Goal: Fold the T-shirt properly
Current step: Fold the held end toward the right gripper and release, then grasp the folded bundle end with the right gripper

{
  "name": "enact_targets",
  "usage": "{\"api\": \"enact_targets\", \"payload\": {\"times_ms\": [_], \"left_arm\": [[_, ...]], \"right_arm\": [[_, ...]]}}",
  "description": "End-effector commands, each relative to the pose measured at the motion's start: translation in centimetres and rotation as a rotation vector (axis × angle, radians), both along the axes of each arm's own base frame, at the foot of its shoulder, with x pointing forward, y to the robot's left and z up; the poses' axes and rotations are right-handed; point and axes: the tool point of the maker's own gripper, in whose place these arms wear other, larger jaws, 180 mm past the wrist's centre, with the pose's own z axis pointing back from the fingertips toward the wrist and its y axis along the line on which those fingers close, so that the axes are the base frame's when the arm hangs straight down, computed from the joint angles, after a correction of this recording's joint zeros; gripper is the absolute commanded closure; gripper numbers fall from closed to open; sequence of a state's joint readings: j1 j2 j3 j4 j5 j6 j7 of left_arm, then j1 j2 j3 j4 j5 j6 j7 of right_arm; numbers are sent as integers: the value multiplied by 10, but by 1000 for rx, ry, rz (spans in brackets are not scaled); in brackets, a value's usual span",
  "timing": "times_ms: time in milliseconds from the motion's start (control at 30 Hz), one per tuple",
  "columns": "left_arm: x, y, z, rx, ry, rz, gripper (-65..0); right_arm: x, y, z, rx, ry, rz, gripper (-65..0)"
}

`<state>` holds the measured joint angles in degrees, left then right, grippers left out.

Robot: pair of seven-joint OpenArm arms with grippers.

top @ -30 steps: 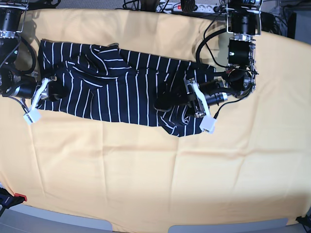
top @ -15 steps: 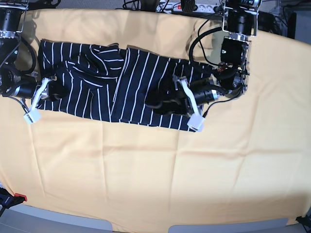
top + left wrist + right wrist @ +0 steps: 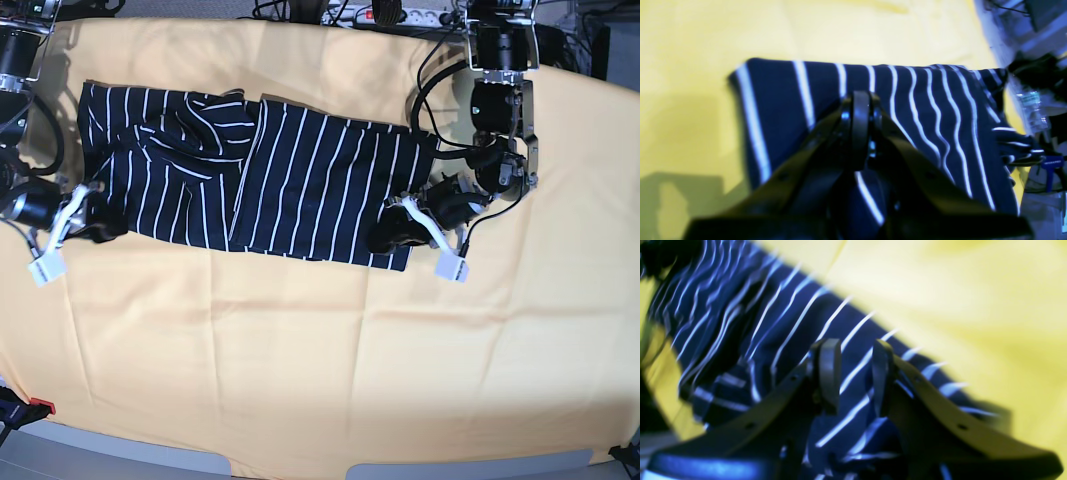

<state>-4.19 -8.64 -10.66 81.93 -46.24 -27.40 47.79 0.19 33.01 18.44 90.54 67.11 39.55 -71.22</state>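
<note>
Progress, as judged from the current lie: T-shirt [image 3: 250, 180] sits on the yellow cloth-covered table [image 3: 330, 350], upper half of the base view, long axis running 9 to 3 o'clock; it reads as a band — prob. lengthwise folds already done; the 3 o'clock half lies flat w/ stripes straight, the 9 o'clock half is bunched w/ a diagonal ridge and crumpled stripes; a seam or fold edge runs near the middle. Remaining, by estimate: smooth the 9 o'clock half, then fold crosswise into a compact rectangle; roughly mid-task.

Left gripper [image 3: 385, 235] — base view, at the shirt's corner toward 4 o'clock; its wrist view shows the jaws brought fully together, pads meeting w/ no gap; striped fabric lies beneath and passes under the fingers [image 3: 857, 126], but whether a layer is pinched between the pads cannot be told from these views.

Right gripper [image 3: 95, 225] — at the shirt's edge toward 8 o'clock in the base view; its wrist view shows jaws partly apart, a clear gap between the pads [image 3: 830, 370]; striped cloth shows through the gap; hovering well above the fabric; nothing is held — picture is blurred.
</note>
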Motion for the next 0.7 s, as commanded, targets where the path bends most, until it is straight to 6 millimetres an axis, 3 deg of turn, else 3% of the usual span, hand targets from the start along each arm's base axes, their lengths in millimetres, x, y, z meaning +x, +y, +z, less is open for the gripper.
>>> {"api": "enact_targets", "payload": {"times_ms": [0, 167, 300, 467, 667], "left_arm": [[6, 5, 11, 0, -41, 10, 0], [6, 35, 8, 78, -44, 18, 0], [6, 63, 7, 155, -44, 23, 0], [9, 102, 16, 240, -56, 39, 0], [12, 137, 30, 282, -71, 76, 0]], "right_arm": [[6, -15, 15, -46, -48, -21, -209], [-5, -75, 16, -152, -12, -210, -419], [-43, -100, -5, -107, 76, -333, -433], [-78, -88, -31, -10, 134, -350, -433], [-92, -69, -57, 81, 143, -376, -433]]}}
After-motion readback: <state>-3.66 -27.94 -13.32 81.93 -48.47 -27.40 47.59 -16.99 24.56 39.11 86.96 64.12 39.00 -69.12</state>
